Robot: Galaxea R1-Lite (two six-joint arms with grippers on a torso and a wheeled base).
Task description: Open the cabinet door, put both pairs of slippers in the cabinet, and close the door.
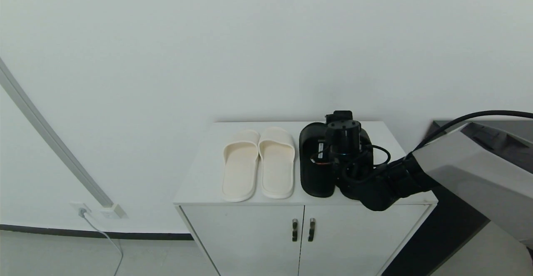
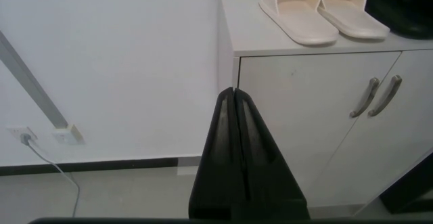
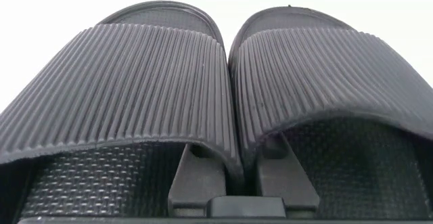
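The white cabinet (image 1: 245,234) has both doors shut, its two handles (image 1: 302,229) side by side. On its top lie a cream pair of slippers (image 1: 258,163) and, to their right, a black pair of slippers (image 1: 316,163). My right wrist (image 1: 345,151) hangs over the black pair. My right gripper (image 3: 240,158) has one finger under each ribbed strap, shut on the two inner walls pressed between them. My left gripper (image 2: 234,149) is shut and holds nothing, low and off the cabinet's left front corner (image 2: 237,58).
A wall socket (image 1: 81,209) with a cable sits low on the wall left of the cabinet. A grey sloped rail (image 1: 50,138) runs along that wall. A dark unit (image 1: 499,142) stands right of the cabinet. Bare floor lies in front.
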